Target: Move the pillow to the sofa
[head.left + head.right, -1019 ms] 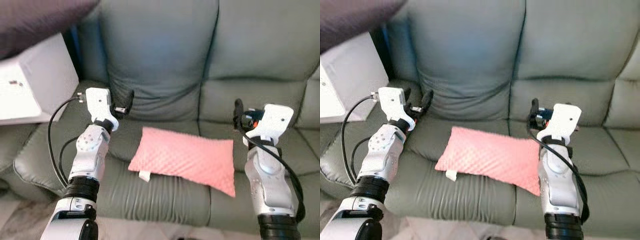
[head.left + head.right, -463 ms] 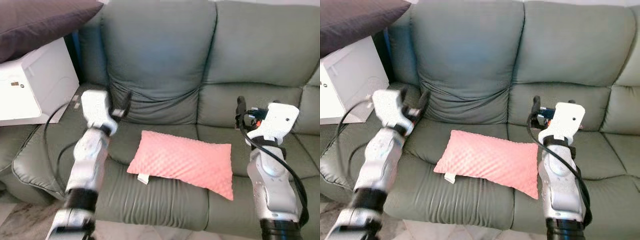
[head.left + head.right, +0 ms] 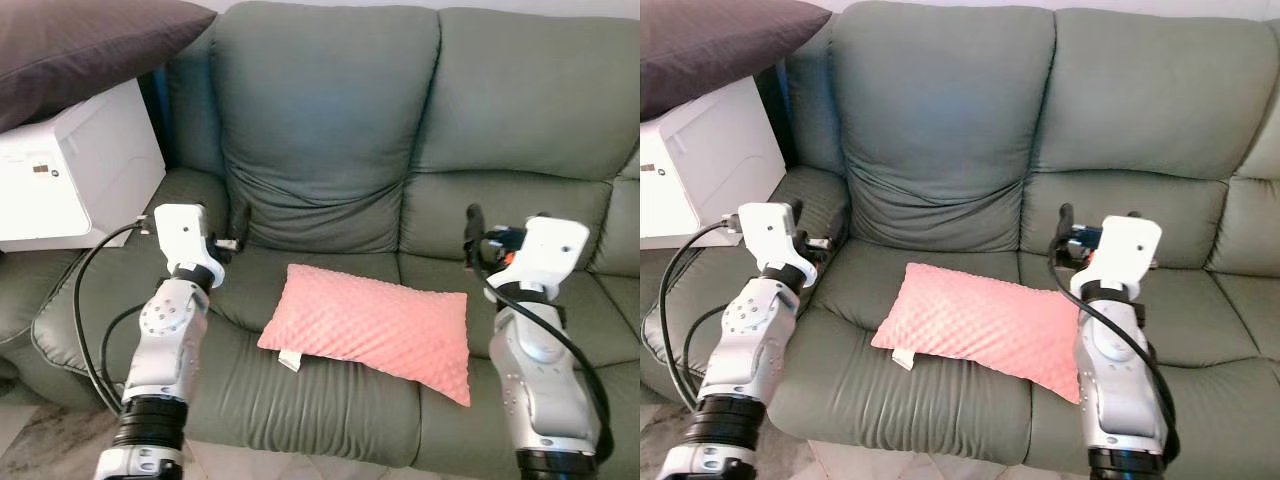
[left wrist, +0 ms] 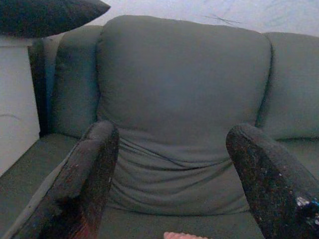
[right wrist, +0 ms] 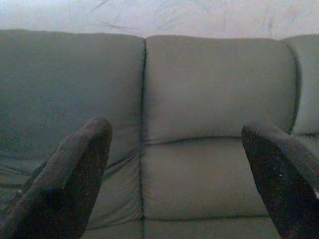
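Note:
A pink dimpled pillow (image 3: 375, 325) lies flat on the seat of the grey-green sofa (image 3: 330, 130), across the seam between two seat cushions. My left gripper (image 3: 238, 232) hovers to the pillow's left, above the seat and in front of the back cushion. It is open, and in the left wrist view the left gripper (image 4: 174, 132) has nothing between its fingers. My right gripper (image 3: 500, 228) hovers beyond the pillow's right end, apart from it. In the right wrist view the right gripper (image 5: 177, 129) is open and points at the sofa back.
A white box-like appliance (image 3: 70, 170) stands against the sofa's left arm, with a dark cushion (image 3: 80, 45) lying on top of it. A strip of pale floor (image 3: 25, 440) shows at the lower left, in front of the sofa's edge.
The camera has tilted up a little, showing more of the sofa back. My left arm has shifted slightly. The pillow lies where it was and both grippers stay open.

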`<state>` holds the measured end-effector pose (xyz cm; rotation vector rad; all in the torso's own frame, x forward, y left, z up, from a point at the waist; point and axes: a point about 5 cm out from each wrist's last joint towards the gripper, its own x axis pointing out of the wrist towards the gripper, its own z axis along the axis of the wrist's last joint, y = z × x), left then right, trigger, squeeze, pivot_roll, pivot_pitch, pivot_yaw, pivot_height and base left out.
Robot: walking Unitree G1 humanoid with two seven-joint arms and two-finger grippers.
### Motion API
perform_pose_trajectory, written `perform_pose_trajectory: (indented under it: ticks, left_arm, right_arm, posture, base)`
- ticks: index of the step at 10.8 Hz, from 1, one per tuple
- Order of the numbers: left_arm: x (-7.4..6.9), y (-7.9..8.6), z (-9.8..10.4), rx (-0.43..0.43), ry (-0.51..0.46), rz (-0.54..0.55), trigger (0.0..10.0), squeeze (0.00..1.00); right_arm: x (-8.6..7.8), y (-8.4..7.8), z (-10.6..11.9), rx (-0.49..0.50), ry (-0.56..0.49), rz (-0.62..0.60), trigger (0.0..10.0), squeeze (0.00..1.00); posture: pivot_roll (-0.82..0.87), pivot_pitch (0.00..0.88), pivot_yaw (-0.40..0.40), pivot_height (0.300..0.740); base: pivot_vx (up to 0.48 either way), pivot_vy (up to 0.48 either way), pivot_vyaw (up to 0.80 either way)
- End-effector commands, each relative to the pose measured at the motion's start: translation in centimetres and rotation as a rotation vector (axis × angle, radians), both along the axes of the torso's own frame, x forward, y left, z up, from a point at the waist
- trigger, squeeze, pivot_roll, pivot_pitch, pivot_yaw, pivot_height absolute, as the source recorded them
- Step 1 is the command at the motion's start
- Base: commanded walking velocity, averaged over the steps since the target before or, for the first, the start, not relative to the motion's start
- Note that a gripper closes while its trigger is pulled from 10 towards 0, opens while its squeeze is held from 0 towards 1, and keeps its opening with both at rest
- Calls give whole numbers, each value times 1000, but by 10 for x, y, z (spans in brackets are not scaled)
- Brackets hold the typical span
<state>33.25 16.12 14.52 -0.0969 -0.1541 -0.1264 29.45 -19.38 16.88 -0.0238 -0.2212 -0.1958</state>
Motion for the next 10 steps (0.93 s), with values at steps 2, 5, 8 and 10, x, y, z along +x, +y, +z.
perform_pose_trajectory:
  ticks: [2,5,8,10]
  left_arm:
    - [-4,3,1,1,2,8,10000,0]
    - [-6,3,1,12,19,-10,10000,0]
    - [-11,-1,-4,-3,42,-31,10000,0]
    - [-12,-3,-1,14,34,-39,10000,0]
  right_arm:
    - [-7,-5,0,-5,12,-20,10000,0]
    - [-10,-4,0,-4,20,-14,10000,0]
    - [-13,-2,-1,7,35,-11,10000,0]
    - [-13,-2,-1,8,41,-7,10000,0]
  posture:
    - [-141,9,25,740]
    - [-145,38,26,740]
    - [-149,59,23,740]
    - [-149,73,18,740]
  base:
    - [0,0,0]
    - [0,0,0]
    - [0,0,0]
    - [0,0,0]
